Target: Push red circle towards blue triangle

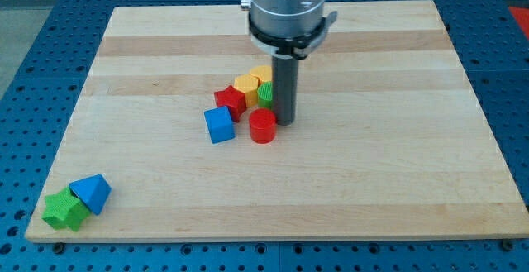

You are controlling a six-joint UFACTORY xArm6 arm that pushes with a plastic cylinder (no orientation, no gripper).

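Note:
The red circle [263, 126] is a short red cylinder near the board's middle. My tip [285, 121] stands right beside it on the view's right, touching or nearly touching it. The blue triangle [92, 193] lies far off at the board's bottom left corner, against a green block [64, 210]. The rod rises from the tip to the grey arm head at the view's top.
A cluster sits just left of and above the red circle: a blue cube [219, 125], a red block [230, 101], a yellow block [246, 84], another yellow block [262, 75] and a green block [266, 95] partly behind the rod. The wooden board [397, 164] lies on a blue perforated table.

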